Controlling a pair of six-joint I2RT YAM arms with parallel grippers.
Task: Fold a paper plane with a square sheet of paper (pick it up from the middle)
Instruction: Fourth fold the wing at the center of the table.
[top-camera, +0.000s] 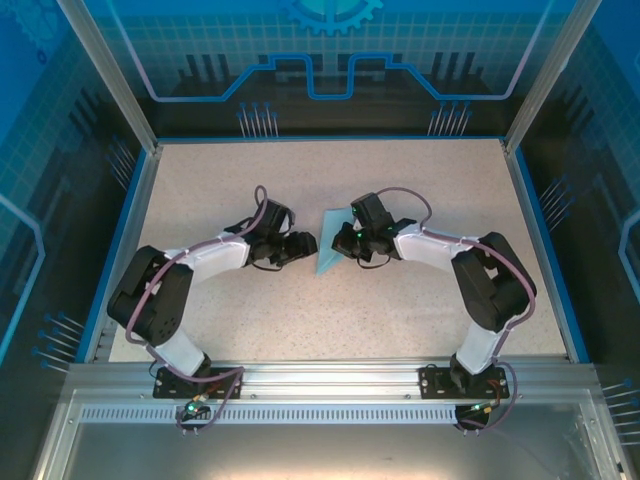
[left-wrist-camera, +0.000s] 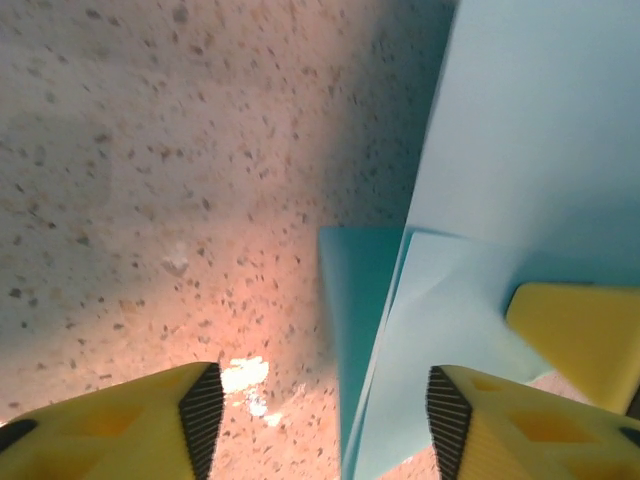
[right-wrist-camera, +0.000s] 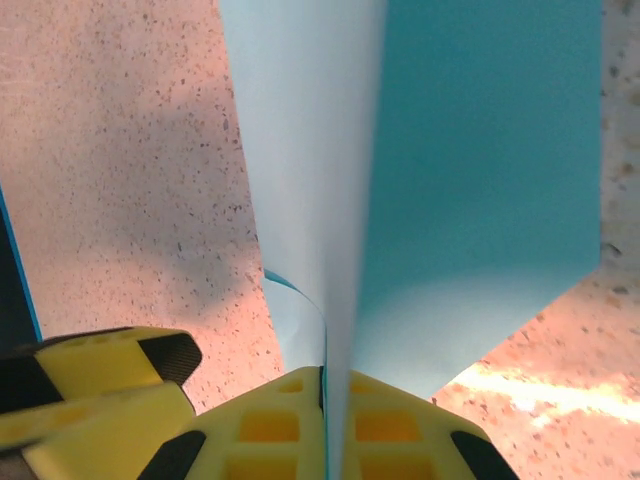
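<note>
Clamping the paper plane (right-wrist-camera: 480, 150), the right hand (right-wrist-camera: 335, 388) holds it inside the half-spread left hand (left-wrist-camera: 322, 405).

This looks like a robotics lab test cell. A speckled worktop (top-camera: 330, 330) with a blue rim sits inside a booth of metal posts (top-camera: 108, 75) and blue wall panels (top-camera: 330, 45) printed with gear and circuit graphics. The left arm (top-camera: 160, 295) and right arm (top-camera: 495, 285) are bolted to an aluminium rail (top-camera: 330, 378) at the near edge.
</note>
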